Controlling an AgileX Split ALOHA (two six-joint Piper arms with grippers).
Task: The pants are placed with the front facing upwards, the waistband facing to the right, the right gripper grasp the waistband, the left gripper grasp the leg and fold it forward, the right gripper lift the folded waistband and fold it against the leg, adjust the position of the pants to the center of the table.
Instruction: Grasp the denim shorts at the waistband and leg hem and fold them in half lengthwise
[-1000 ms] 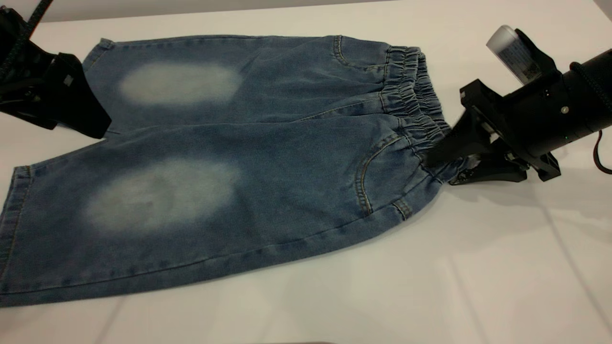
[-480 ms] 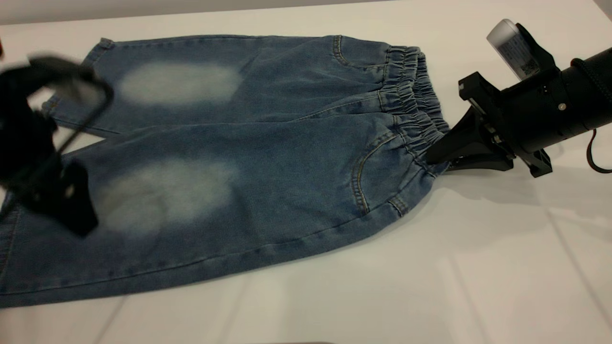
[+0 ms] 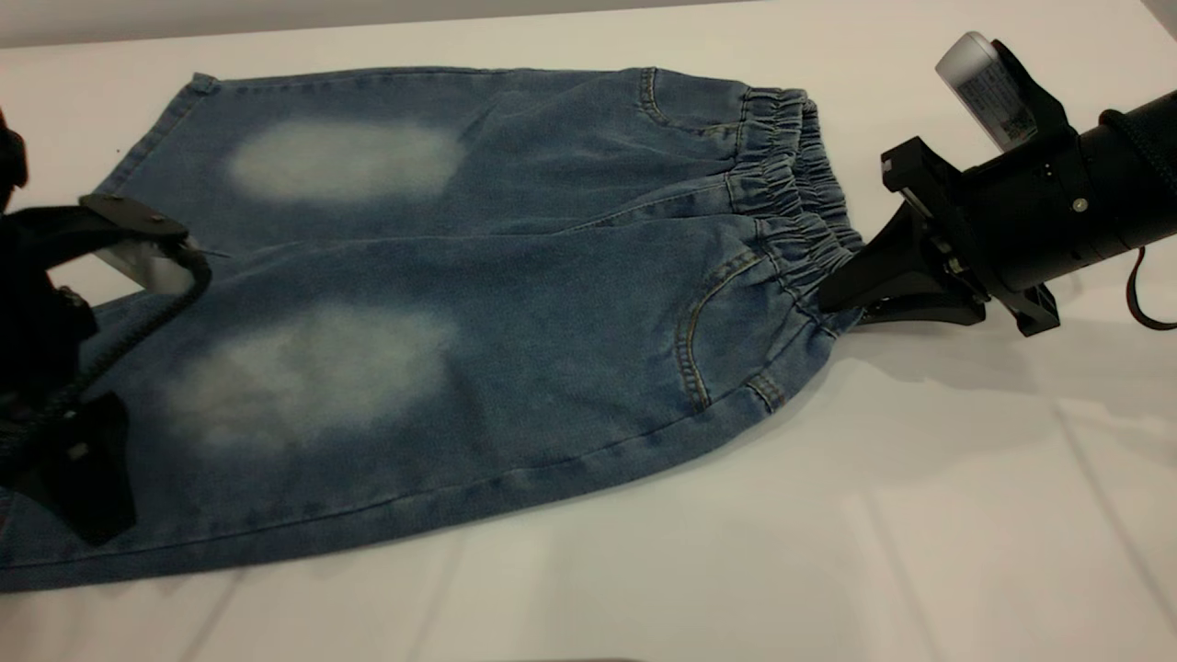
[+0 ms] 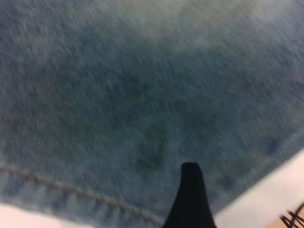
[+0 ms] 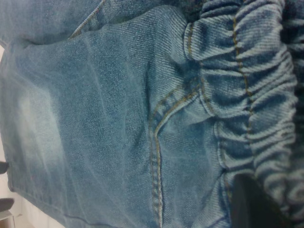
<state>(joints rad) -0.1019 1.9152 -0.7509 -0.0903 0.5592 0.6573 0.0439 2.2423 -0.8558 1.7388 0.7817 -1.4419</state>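
The blue denim pants (image 3: 515, 303) lie flat and front up on the white table (image 3: 919, 515), with the ruffled waistband (image 3: 791, 175) to the right. My right gripper (image 3: 835, 302) is shut on the near corner of the waistband. In the right wrist view one dark finger (image 5: 251, 204) presses on the gathered waistband (image 5: 247, 95). My left gripper (image 3: 83, 487) hovers over the near leg's hem at the far left. The left wrist view shows a single black finger (image 4: 190, 194) above denim (image 4: 118, 95) close to the stitched hem.
Bare tabletop (image 3: 919, 110) runs along the front of the pants and to their right. A strip of table (image 4: 280, 190) shows beside the leg in the left wrist view. The left arm's cable (image 3: 138, 322) hangs over the near leg.
The left gripper has left the far leg's hem and swung down to the near leg's hem. The right jaws have closed on the waistband corner.
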